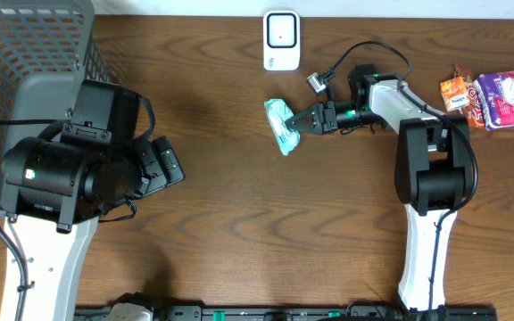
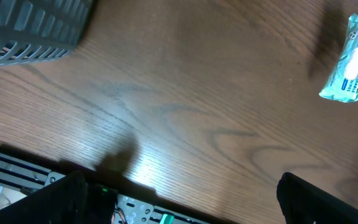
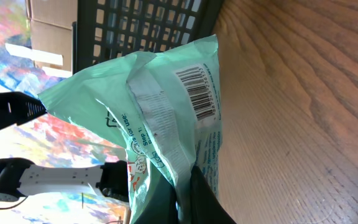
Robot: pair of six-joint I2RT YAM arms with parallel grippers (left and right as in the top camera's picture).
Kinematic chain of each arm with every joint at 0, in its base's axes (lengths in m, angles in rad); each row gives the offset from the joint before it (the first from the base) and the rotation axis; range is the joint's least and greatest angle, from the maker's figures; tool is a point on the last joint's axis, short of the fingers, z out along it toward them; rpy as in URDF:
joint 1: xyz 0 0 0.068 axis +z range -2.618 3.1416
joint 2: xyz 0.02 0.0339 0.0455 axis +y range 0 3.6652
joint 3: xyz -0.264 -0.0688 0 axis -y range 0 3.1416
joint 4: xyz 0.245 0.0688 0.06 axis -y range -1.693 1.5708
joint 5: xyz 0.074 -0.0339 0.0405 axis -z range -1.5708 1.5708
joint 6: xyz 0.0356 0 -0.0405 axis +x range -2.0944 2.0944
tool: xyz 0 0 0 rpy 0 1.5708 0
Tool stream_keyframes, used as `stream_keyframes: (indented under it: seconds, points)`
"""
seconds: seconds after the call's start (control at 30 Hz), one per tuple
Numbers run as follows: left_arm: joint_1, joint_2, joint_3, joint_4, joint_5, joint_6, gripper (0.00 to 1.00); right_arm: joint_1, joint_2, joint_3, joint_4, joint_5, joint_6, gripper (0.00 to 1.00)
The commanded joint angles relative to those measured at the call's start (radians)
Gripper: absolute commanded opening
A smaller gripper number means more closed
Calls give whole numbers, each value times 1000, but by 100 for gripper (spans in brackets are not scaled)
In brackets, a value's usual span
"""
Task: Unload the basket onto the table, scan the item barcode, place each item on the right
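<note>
Just below the white scanner (image 1: 281,40), pinching the mint-green packet (image 1: 280,125) by one edge in the clenched right hand (image 1: 297,119), barcode (image 3: 199,93) unobstructed, likely for presenting to it, with left hand (image 1: 169,162) wide open, well left of the scanner.

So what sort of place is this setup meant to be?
Probably a mock shop checkout on a wooden table: a grey shopping basket at the left, a white device, likely the scanner, at the far edge, snack packets at the right, and a barcoded green packet in the right gripper.
</note>
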Motion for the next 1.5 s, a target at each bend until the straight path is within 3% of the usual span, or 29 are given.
stream_keyframes:
  seconds: [0.0,0.13,0.27,0.4,0.6,0.93,1.13,1.3,1.47]
  points:
    - [4,3,1,-2,-12,-6,98,-3,1,-6,3,4,-25,1]
    - [4,3,1,-2,-12,-6,98,1,6,-9,6,145,-13,1]
    - [4,3,1,-2,-12,-6,98,1,8,-22,55,213,90,2]
    - [4,3,1,-2,-12,-6,98,0,8,-25,81,270,161,12]
    - [4,3,1,-2,-12,-6,98,0,8,-25,117,688,449,18]
    - [4,3,1,-2,-12,-6,98,14,-120,-22,43,676,375,40]
    - [4,3,1,-2,-12,-6,98,61,-170,-22,45,676,375,40]
    - [4,3,1,-2,-12,-6,98,113,-181,-22,72,686,376,35]
    - [4,3,1,-2,-12,-6,98,189,-260,-22,97,898,430,37]
